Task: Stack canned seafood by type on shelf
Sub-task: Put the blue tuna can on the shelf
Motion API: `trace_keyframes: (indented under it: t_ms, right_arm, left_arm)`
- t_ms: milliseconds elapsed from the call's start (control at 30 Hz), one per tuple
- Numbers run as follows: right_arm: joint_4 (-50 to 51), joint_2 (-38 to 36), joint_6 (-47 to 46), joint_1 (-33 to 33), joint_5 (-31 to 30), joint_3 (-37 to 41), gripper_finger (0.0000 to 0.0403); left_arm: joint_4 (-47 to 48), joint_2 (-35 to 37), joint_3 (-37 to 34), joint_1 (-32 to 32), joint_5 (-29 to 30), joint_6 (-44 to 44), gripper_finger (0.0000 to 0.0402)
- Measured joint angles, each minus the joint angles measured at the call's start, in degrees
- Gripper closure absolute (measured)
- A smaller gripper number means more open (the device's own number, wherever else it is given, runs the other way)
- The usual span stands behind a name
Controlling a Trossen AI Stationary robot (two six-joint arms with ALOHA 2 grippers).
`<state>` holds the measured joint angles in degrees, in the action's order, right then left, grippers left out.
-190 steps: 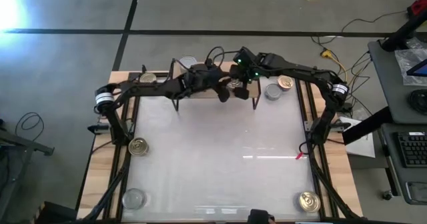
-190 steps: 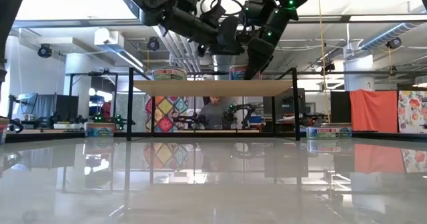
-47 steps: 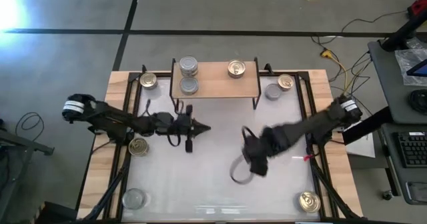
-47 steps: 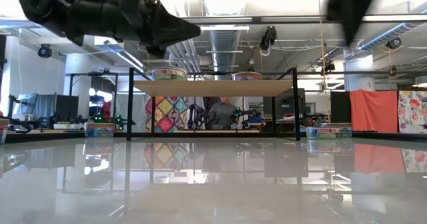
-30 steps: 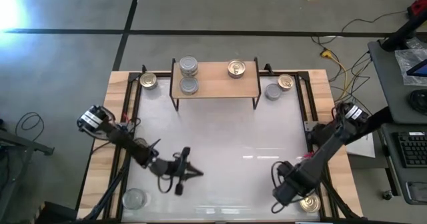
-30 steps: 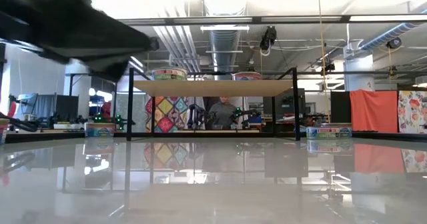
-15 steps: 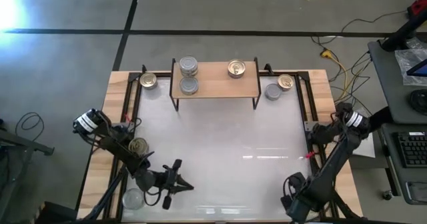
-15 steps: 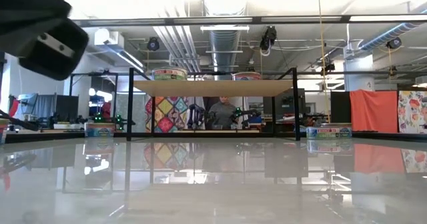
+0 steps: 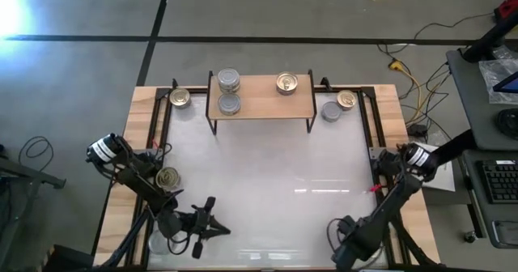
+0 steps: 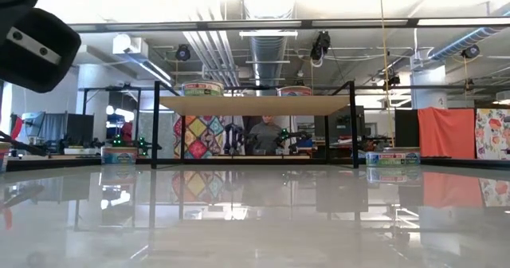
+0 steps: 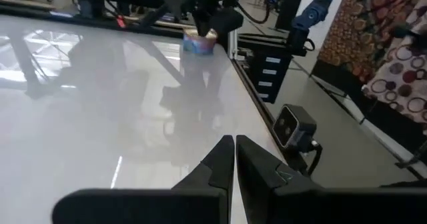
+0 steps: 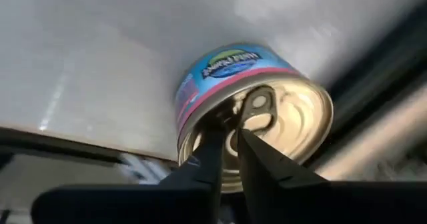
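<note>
Since a moment ago the right gripper (image 12: 230,141) has drawn its fingers nearly together over a gold-topped can (image 12: 267,117) at the table's near right corner, fingertips at the pull tab, not clamped. The left gripper (image 11: 233,159) sits pressed together near the front left edge. Farther off, the shelf (image 9: 261,95) carries two silver cans (image 9: 229,81) and one gold can (image 9: 286,82).
</note>
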<state>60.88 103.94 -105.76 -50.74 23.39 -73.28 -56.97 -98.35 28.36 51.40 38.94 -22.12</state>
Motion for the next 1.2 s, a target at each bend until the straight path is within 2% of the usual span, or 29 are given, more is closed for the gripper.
trace_keyframes:
  t_ms: [133, 267, 367, 467, 600, 667, 733, 933, 1100, 1200]
  right_arm:
    - [0.0, 0.2, 9.9, 4.5, -9.9, -2.2, 0.0381]
    - [-0.4, 0.3, 22.0, 9.8, -22.3, -4.0, 0.0384]
    - [-1.3, 0.6, 30.1, 13.8, -31.1, -4.8, 0.0384]
    - [-5.8, 0.6, 39.0, 17.7, -35.0, -4.9, 0.0385]
    - [-14.4, 0.6, 50.4, 22.1, -33.6, -5.0, 0.0385]
    - [-18.2, 0.5, 55.0, 23.7, -30.2, -5.2, 0.0385]
    - [-17.9, 0.4, 57.6, 24.7, -26.7, -6.1, 0.0385]
    - [-14.4, 0.2, 61.3, 24.2, -20.5, -9.2, 0.0385]
    - [-10.4, 0.2, 58.9, 21.1, -14.3, -8.6, 0.0385]
    - [-9.2, 0.2, 58.8, 19.3, -13.9, -6.6, 0.0385]
  left_arm:
    - [0.0, 0.0, 0.0, -0.1, 5.5, 1.8, 0.04]
    - [-0.1, 0.0, 0.0, -0.3, 11.2, 3.6, 0.04]
    - [0.0, 0.0, 0.0, -0.9, 13.0, 4.1, 0.04]
    - [0.0, 0.0, 0.0, -2.1, 13.1, 3.9, 0.04]
    - [-0.2, 0.0, 0.0, -3.9, 13.1, 3.7, 0.04]
    - [-0.2, 0.0, 0.0, -5.0, 13.0, 4.0, 0.04]
    - [-0.2, 0.0, 0.0, -6.5, 12.7, 4.9, 0.04]
    - [-0.2, 0.0, 0.0, -12.7, 8.7, 6.9, 0.04]
    - [0.6, 0.0, 0.0, -18.5, 3.1, 7.1, 0.04]
    - [1.0, 0.0, 0.0, -21.1, 2.0, 8.6, 0.04]
